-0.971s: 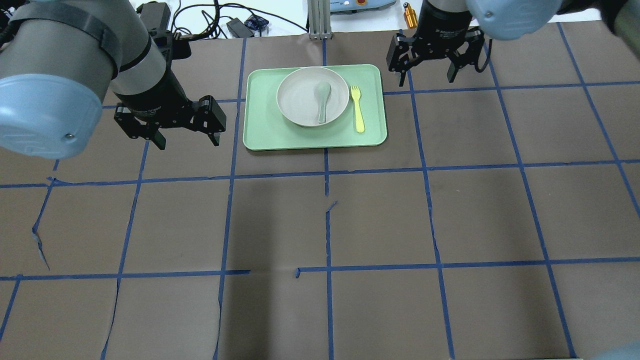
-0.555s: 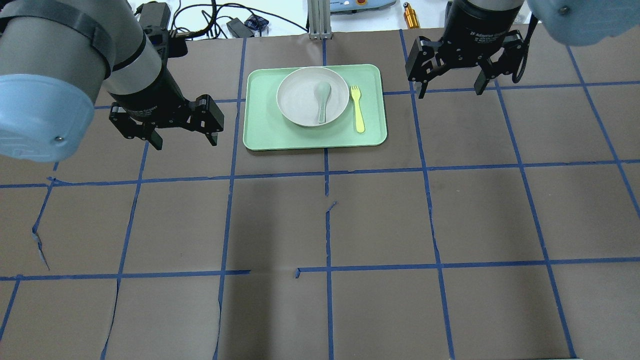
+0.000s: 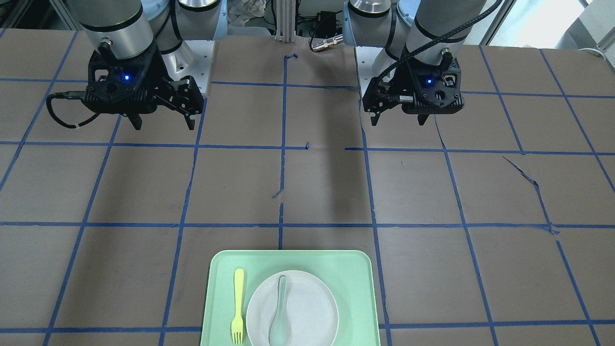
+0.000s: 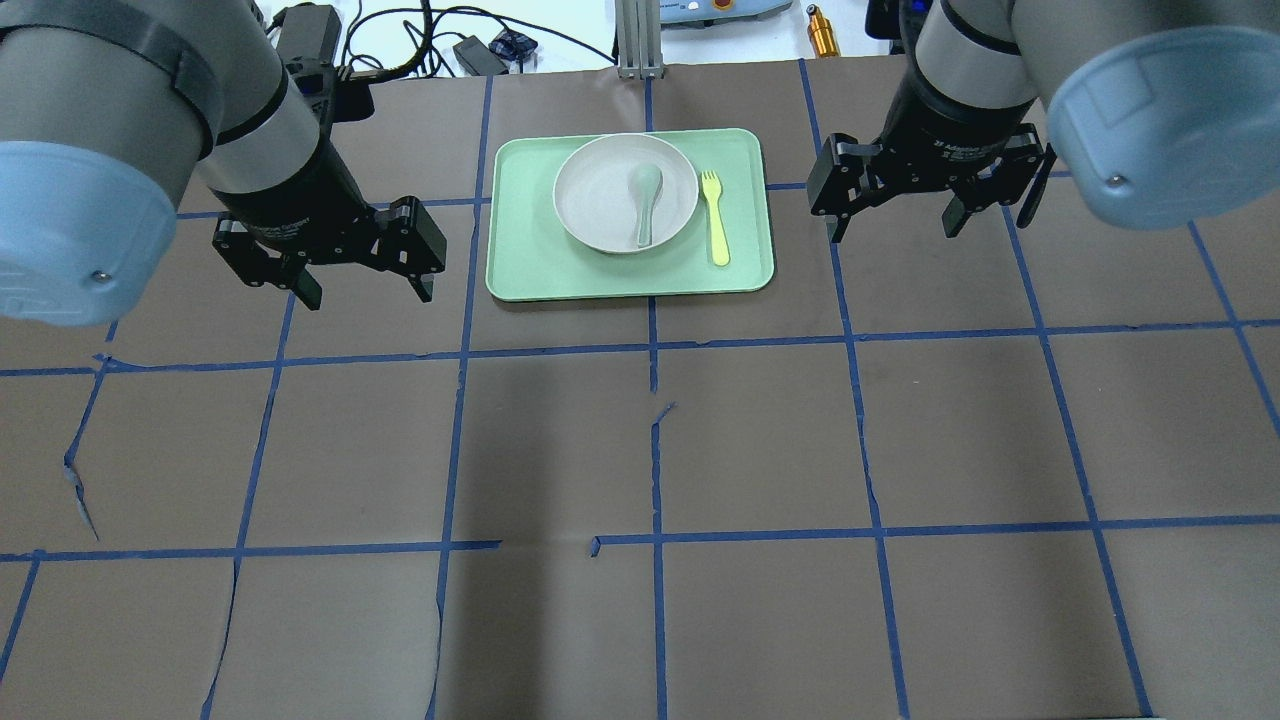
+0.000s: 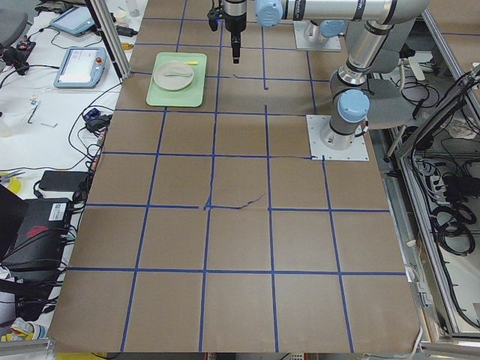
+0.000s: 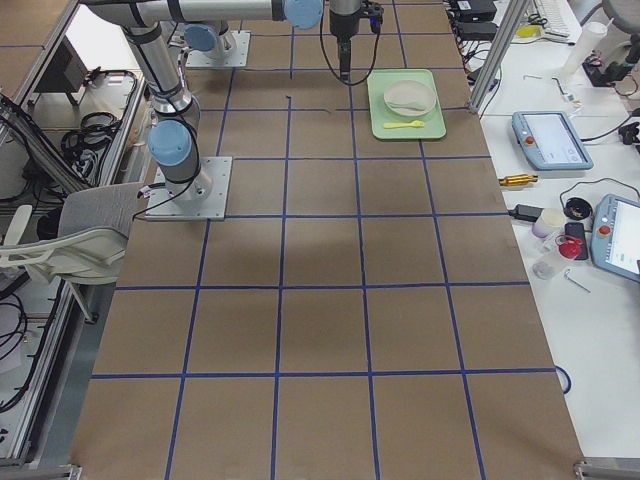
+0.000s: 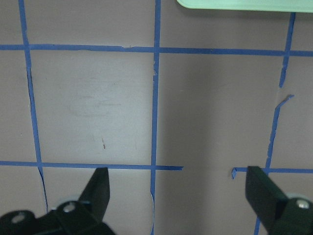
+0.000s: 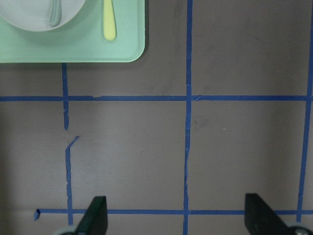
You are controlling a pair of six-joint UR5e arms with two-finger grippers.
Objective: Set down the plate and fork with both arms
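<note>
The off-white plate (image 4: 590,195) lies on the mint-green tray (image 4: 530,270) at the table's far middle, with a grey-green spoon (image 4: 645,200) in it. The yellow fork (image 4: 714,216) lies on the tray just right of the plate. My left gripper (image 4: 367,292) is open and empty, left of the tray. My right gripper (image 4: 890,232) is open and empty, right of the tray. In the front-facing view the plate (image 3: 312,307), fork (image 3: 238,307), left gripper (image 3: 398,122) and right gripper (image 3: 164,126) all show. The right wrist view shows the plate (image 8: 29,19) and fork (image 8: 108,19).
The table is brown paper with a blue tape grid and some torn seams. An orange cylinder (image 4: 820,32) and cables lie past the far edge. The left wrist view shows only the tray's edge (image 7: 244,4) above bare paper.
My right gripper has moved to the right and toward the near side, away from the tray's far right corner. My left gripper has hardly moved. Plate, spoon and fork have not moved.
</note>
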